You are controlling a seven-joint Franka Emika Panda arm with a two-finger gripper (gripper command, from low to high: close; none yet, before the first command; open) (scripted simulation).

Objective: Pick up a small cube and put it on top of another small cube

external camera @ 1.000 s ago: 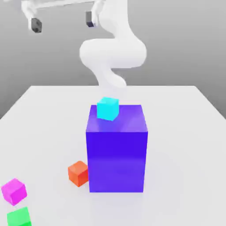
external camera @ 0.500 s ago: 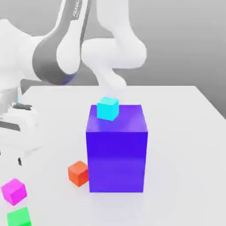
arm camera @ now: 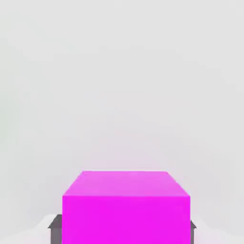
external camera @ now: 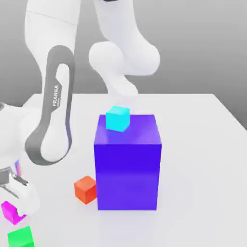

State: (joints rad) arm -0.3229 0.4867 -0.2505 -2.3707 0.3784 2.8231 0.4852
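A small magenta cube (arm camera: 127, 209) lies on the white table at the exterior view's lower left, partly hidden behind my hand (external camera: 8, 212). My gripper (external camera: 14, 205) has come down over it and is open, with a dark fingertip (arm camera: 55, 228) close on each side of the cube. Other small cubes are a green one (external camera: 20, 237) just in front of the magenta one, an orange one (external camera: 86, 189) beside the big block, and a cyan one (external camera: 117, 118) on top of that block.
A tall blue block (external camera: 128, 164) stands in the middle of the white table (external camera: 193, 144). The arm's white links arch over the table's left side, from the base behind the block.
The arm has swung down from high above the table to the lower left, and the hand now sits over the magenta cube. No cube has moved.
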